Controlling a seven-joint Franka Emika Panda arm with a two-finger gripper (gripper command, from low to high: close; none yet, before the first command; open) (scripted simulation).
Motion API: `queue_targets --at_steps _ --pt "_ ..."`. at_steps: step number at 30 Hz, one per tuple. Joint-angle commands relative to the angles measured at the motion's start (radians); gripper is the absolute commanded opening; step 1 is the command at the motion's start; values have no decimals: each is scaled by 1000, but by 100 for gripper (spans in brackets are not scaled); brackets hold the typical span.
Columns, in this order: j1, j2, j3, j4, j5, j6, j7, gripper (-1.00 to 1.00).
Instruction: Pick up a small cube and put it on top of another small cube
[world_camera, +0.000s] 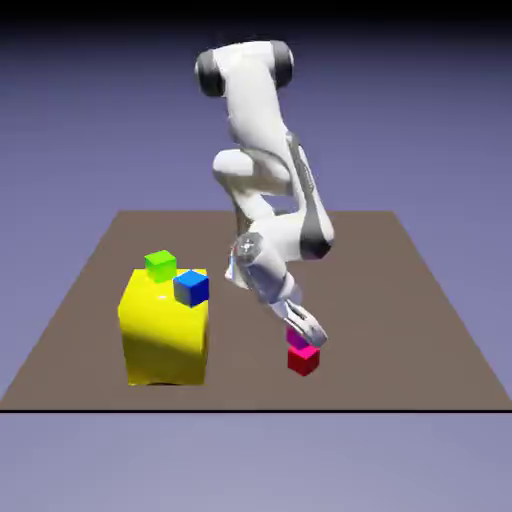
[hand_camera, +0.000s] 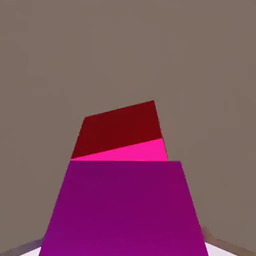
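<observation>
Jaws (world_camera: 303, 334) gripping magenta cube (hand_camera: 122, 207) over red cube (hand_camera: 120, 134), brown table (world_camera: 400, 300)

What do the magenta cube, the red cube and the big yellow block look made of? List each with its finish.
Magenta cube: flat, matte, uniform colour with no grain or gloss; material open.
Red cube: the same plain matte look, sharp edges, faces differing only by shading.
Yellow block: smooth, slightly glossy, with a pale sheen on top; perhaps plastic. All are rendered.

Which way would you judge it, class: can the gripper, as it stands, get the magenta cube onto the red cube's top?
Probably yes. The gripper holds the magenta cube right over the red cube, and nothing shows between them.
</observation>
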Motion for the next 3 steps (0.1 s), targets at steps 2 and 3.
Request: queue_targets --at_steps 2,3 --pt "-13 -36 1 7 1 -43 1 100" --pt "-25 -72 3 13 1 -87 3 100"
